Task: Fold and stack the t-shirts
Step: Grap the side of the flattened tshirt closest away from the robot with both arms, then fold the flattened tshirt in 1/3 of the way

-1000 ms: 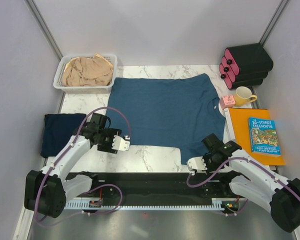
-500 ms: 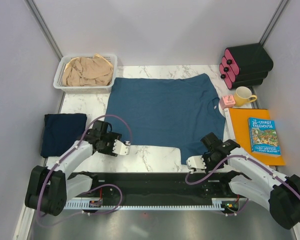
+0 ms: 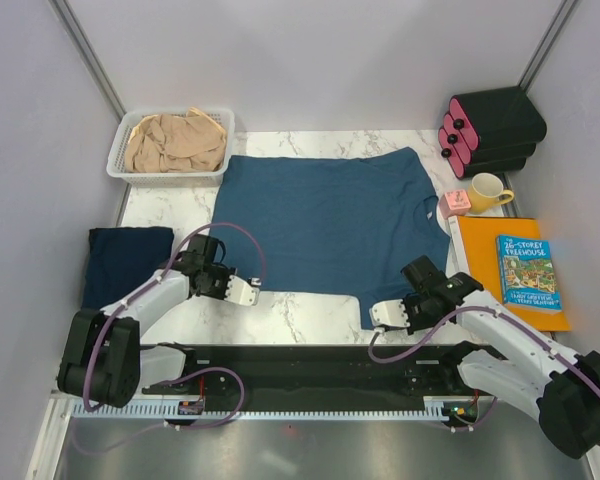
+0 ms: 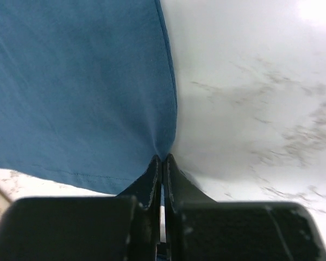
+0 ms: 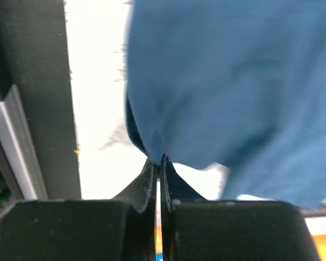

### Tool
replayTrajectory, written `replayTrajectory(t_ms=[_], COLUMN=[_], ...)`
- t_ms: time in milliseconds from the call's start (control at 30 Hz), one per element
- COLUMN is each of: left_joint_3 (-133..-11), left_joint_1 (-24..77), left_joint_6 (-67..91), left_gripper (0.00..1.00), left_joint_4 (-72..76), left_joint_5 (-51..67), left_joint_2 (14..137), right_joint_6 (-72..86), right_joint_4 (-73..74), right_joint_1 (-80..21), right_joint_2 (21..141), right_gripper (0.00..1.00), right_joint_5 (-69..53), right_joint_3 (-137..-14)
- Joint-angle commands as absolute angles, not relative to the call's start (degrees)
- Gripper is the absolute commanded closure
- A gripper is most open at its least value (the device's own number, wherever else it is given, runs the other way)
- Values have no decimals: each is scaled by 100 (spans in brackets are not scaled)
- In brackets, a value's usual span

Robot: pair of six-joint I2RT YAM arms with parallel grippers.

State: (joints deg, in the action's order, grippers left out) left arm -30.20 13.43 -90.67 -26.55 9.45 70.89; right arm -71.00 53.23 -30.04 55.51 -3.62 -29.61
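The teal-blue t-shirt (image 3: 325, 225) lies spread flat on the marble table (image 3: 300, 310). My left gripper (image 3: 230, 285) is at its near left corner, and the left wrist view shows the gripper (image 4: 163, 159) shut on the hem (image 4: 98, 98). My right gripper (image 3: 390, 308) is at the shirt's near right corner. In the right wrist view it (image 5: 159, 159) pinches a lifted fold of the blue cloth (image 5: 223, 81). A dark navy t-shirt (image 3: 128, 265) lies folded at the table's left edge. A beige t-shirt (image 3: 175, 142) is bunched inside the white basket (image 3: 115, 160).
At the back right sits a black and pink case (image 3: 492, 130). A yellow mug (image 3: 488, 190) and a pink cube (image 3: 454, 202) are in front of it. A book (image 3: 528, 272) rests on an orange board (image 3: 480, 260) at the right. A black rail (image 3: 300, 375) runs along the near edge.
The left gripper was open above the shirt's near left corner and has closed on it. The right gripper has shifted slightly toward the back.
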Motion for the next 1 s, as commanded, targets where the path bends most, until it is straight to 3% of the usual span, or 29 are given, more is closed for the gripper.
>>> replayTrajectory(t_ms=[0, 233, 967], left_joint_3=[-3295, -4007, -4227], left_joint_1=[1275, 1248, 1204], left_joint_6=[-9360, -9641, -9844], left_gripper=[98, 98, 98], left_joint_4=[-4024, -5623, -6592], left_joint_5=[1230, 1740, 1810], left_joint_2=[6804, 5829, 4817], right_joint_6=[-7207, -7058, -6961], right_joint_4=[5834, 6837, 8367], right_joint_1=[-3006, -3006, -3006], right_joint_2=[5607, 5730, 5449], right_gripper=[100, 100, 100], right_joint_5=[-535, -651, 272], right_joint_3=[-3829, -4974, -7549])
